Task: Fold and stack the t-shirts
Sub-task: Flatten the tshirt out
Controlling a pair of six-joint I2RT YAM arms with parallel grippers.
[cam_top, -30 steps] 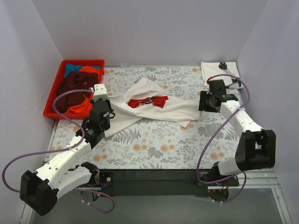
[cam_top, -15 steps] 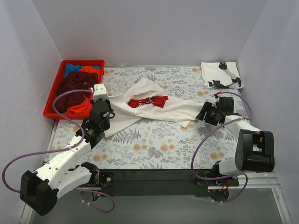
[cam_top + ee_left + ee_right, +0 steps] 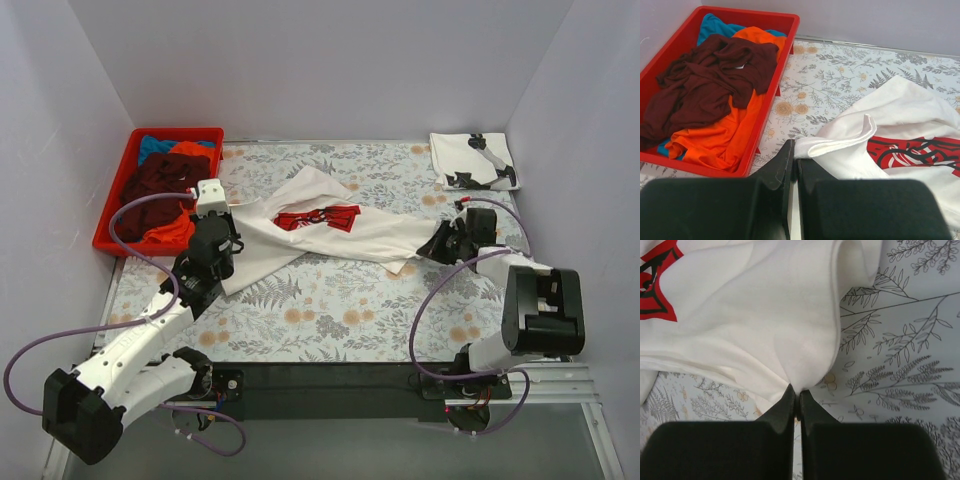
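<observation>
A white t-shirt with a red print (image 3: 330, 228) lies stretched across the middle of the floral table. My left gripper (image 3: 232, 236) is shut on the shirt's left hem (image 3: 840, 142), next to the red crate. My right gripper (image 3: 437, 245) is shut on the shirt's right edge (image 3: 800, 375), low over the table. A folded white t-shirt with black print (image 3: 472, 160) lies at the back right. Maroon (image 3: 710, 75), orange (image 3: 725, 135) and blue (image 3: 710, 25) t-shirts are heaped in the crate.
The red plastic crate (image 3: 112, 215) stands at the back left, right beside my left arm. White walls close in the table on three sides. The floral cloth (image 3: 350, 310) lies bare in front of the spread shirt.
My right arm dropped a little from just above the spread shirt's right end, and its gripper closed on the cloth. The left arm barely moved.
</observation>
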